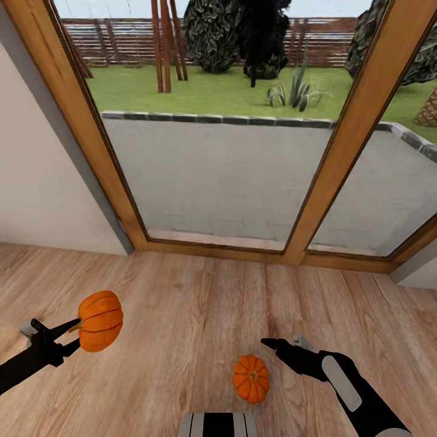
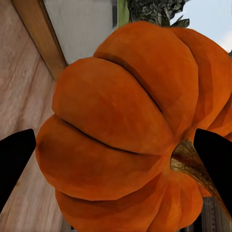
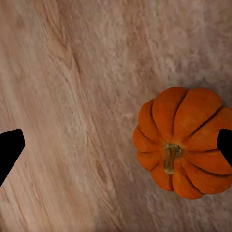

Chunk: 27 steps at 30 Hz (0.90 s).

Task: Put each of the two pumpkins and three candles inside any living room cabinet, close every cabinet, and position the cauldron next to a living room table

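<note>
The black left gripper (image 1: pixel 74 335) clasps a ribbed orange pumpkin with a brownish stem (image 1: pixel 100 320), holding it up off the pale wood-plank floor (image 1: pixel 194 303) at the robot's left side. Seen from the left wrist, that held pumpkin (image 2: pixel 130 130) sits between the two dark fingertips (image 2: pixel 14 157), its stem turned toward one of them. The black right gripper (image 1: pixel 270 343) hangs above the boards with its fingers spread and nothing between them. Just beside it, a second small ribbed orange pumpkin (image 1: pixel 251 378) rests upright on the floor, stem up, near the robot's grey-and-black base (image 1: pixel 218 423). From the right wrist that floor pumpkin (image 3: pixel 181 142) lies close to one fingertip, and whether the two touch cannot be told. Beyond both arms stands a tall wood-framed glass door (image 1: pixel 340 152), giving on to a grey paved terrace (image 1: pixel 243 170) and a green lawn (image 1: pixel 212 91).
</note>
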{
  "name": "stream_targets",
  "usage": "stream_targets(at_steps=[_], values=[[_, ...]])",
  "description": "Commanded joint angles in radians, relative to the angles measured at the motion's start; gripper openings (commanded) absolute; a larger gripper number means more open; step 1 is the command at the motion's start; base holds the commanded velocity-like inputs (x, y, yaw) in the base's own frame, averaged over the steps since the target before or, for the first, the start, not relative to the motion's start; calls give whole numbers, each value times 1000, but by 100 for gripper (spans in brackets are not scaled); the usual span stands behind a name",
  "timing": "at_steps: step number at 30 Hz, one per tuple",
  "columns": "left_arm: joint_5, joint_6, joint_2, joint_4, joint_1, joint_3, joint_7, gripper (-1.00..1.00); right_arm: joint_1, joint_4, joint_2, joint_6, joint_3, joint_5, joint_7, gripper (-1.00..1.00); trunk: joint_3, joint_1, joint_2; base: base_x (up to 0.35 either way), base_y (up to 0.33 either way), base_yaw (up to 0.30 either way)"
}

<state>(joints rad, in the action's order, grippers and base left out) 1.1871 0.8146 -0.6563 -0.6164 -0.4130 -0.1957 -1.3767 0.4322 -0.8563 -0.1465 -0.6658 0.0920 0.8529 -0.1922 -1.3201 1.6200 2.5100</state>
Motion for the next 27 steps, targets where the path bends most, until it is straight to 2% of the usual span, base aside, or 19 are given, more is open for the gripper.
stream_targets(at_steps=[1,18,27], values=[[7,11,-1,6,-1,-6,-4,-100,0,0,-1,-2,2,-2,-3,100,-1,0,0,12,12,0],[1,10,-2,23,-1,-1,-4,-100,0,7,-2,-1,0,4,10,100,-1,0,0,1,1,0],[2,9,-1,22,-1,-1,-4,-100,0,44,-1,-1,1,3,11,100,-35,4,2,0,0,0]])
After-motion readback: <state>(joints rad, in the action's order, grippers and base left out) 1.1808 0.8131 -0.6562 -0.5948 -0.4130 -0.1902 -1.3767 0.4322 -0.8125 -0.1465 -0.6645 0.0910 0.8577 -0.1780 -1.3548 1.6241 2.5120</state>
